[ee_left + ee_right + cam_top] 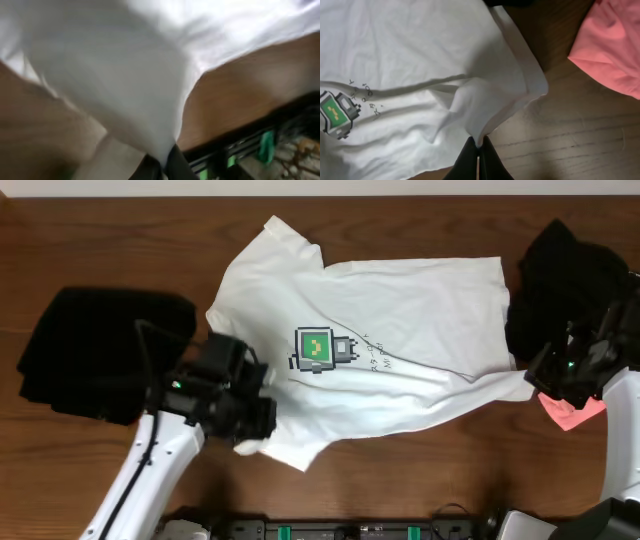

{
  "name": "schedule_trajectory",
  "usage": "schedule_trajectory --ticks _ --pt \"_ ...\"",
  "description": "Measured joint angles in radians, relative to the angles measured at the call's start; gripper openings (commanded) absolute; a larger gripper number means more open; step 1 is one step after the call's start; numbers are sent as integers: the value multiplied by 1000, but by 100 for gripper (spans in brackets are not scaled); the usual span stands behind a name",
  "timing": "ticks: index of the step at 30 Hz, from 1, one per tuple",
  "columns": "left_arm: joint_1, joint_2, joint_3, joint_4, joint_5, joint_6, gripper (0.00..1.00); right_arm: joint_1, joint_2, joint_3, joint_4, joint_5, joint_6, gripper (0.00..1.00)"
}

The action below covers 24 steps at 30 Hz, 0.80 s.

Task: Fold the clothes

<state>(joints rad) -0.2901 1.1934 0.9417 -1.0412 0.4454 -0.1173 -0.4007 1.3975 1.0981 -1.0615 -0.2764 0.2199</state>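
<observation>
The white T-shirt lies spread on the bench, robot print face up. The left jaws, below-left of the print, are clenched on a shirt corner. The right jaws, far right of it, pinch the shirt's edge, probably so both ends lift together for a fold. A pink garment lies beyond.

— What is seen underneath?
— A dark brown wooden table, its grain laid lengthwise.
— And at the edges?
— A pale strip is seen at the far side, a black rail at the near.
</observation>
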Motion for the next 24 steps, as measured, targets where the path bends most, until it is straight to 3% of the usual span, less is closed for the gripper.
schedule_trajectory --ticks 5,17,24 --pt "6 0 116 34 -43 -23 6 41 0 0 43 4 -34 1" --pt "145 69 120 160 -143 -61 6 126 9 0 257 -47 -95 1" --pt "191 164 120 177 -162 -58 6 127 109 0 346 17 -68 1"
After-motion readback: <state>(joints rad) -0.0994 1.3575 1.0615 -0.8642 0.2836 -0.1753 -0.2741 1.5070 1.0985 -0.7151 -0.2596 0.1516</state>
